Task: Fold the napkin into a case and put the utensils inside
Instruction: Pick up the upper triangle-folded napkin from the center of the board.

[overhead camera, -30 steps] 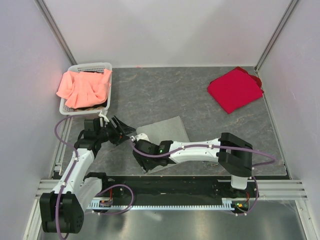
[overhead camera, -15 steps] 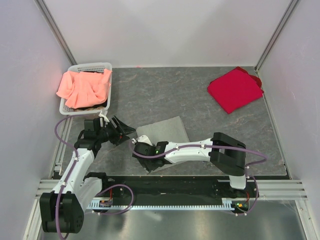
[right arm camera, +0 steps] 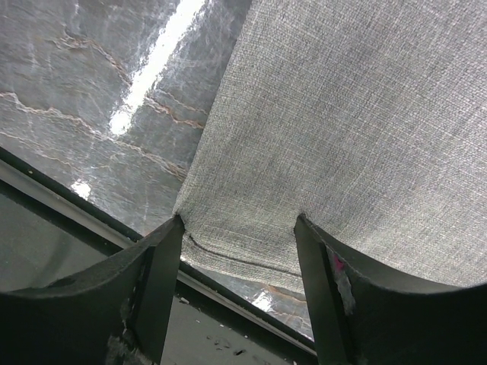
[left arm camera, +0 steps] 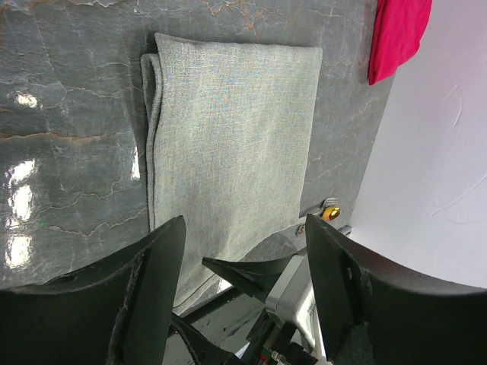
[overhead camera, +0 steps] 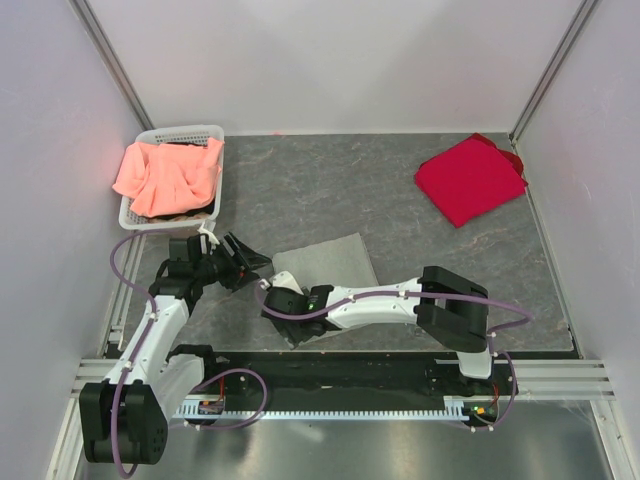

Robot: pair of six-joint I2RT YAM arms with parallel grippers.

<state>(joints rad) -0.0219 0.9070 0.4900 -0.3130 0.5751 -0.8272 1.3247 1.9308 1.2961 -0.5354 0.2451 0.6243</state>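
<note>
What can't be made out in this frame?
- A fork and a gold-coloured utensil show in the left wrist view; in the top view the salmon cloth covers the basket's inside.
- The napkin's near edge: top view, under the right arm.
- The right gripper: the wrist view leaves it unclear whether its tips touch the napkin.

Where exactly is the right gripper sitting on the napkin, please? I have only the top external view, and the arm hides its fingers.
Observer: The right wrist view shows the right gripper open, its fingers astride the near edge of the napkin. The cloth lies flat between them, not pinched.
Operator: Thank you. Is the napkin a single layer?
Observer: No. The left wrist view shows it doubled, with a rounded fold along one long side.
Operator: And is the left gripper carrying anything?
Observer: No. The left gripper is open with nothing between its fingers, and it points at the napkin from beside it.
</note>
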